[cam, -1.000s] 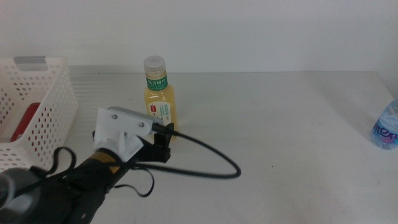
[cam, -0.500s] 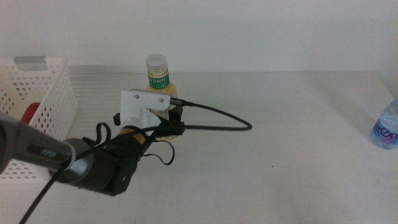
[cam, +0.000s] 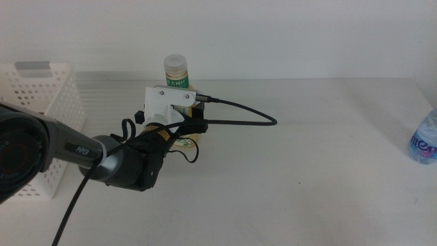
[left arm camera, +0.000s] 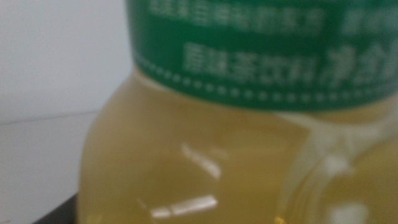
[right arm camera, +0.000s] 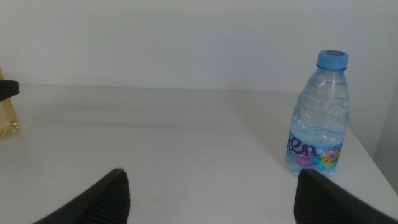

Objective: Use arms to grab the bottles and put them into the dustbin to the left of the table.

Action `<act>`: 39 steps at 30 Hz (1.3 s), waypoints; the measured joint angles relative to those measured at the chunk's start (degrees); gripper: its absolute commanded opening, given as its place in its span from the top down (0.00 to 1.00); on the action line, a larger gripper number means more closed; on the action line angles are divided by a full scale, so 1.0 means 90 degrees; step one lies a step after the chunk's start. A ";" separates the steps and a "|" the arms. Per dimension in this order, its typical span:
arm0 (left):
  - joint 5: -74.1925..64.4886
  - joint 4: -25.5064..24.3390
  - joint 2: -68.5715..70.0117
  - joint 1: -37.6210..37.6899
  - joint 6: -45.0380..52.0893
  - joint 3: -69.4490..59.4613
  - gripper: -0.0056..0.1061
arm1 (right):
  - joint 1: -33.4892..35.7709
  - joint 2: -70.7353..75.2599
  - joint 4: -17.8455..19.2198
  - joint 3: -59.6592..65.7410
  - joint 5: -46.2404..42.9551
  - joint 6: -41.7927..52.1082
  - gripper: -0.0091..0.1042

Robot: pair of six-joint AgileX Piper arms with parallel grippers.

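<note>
The pale-yellow tea bottle (cam: pixel 175 70) stands upright at the back middle of the table (cam: pixel 307 184); only its white cap and label top show above my left arm. My left gripper (cam: pixel 188 116) is at the bottle's body. The bottle (left arm camera: pixel 236 143) fills the left wrist view, and a dark jaw edge far out in one corner shows the gripper open around it. The small blue-capped water bottle (cam: pixel 425 140) stands at the table's right edge. My right gripper (right arm camera: pixel 214 199) waits raised, open and empty, facing that water bottle (right arm camera: pixel 317 121). The white perforated dustbin (cam: pixel 48 96) stands at the left.
A thick black cable (cam: pixel 252 119) loops from the left wrist out over the table to the right of the tea bottle. A white wall runs behind the table. In the right wrist view a sliver of the tea bottle (right arm camera: pixel 7 121) shows at the picture's edge.
My left arm has pushed forward and slightly right, from short of the tea bottle to right at its body. The bottle has moved slightly back and right. The water bottle is unchanged.
</note>
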State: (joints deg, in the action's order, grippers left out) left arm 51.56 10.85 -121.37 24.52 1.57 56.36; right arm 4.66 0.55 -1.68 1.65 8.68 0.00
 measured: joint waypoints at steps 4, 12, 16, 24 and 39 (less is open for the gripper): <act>0.0000 0.0002 -0.0003 0.0000 0.0123 0.0018 0.59 | 0.0000 0.0000 0.0000 0.0000 0.0000 0.0000 0.27; -0.0179 -0.0022 0.0220 -0.0020 -0.0211 -0.0163 0.92 | 0.0000 0.0000 0.0000 0.0000 0.0000 0.0000 0.27; -0.0621 -0.0027 0.0761 -0.0020 0.0004 -0.0653 0.91 | 0.0000 0.0000 0.0000 0.0000 0.0000 0.0000 0.27; -0.2573 -0.0117 0.2611 -0.0020 0.0702 -0.1403 0.91 | 0.0000 0.0000 0.0000 0.0000 0.0000 0.0000 0.27; -0.7002 -0.0163 0.5094 -0.0497 0.1175 -0.0772 0.91 | 0.0000 0.0000 0.0000 0.0000 0.0000 0.0000 0.27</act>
State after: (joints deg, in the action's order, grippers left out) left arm -11.46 9.39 -75.52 20.05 12.15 49.42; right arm 4.66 0.55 -1.68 1.65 8.68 0.00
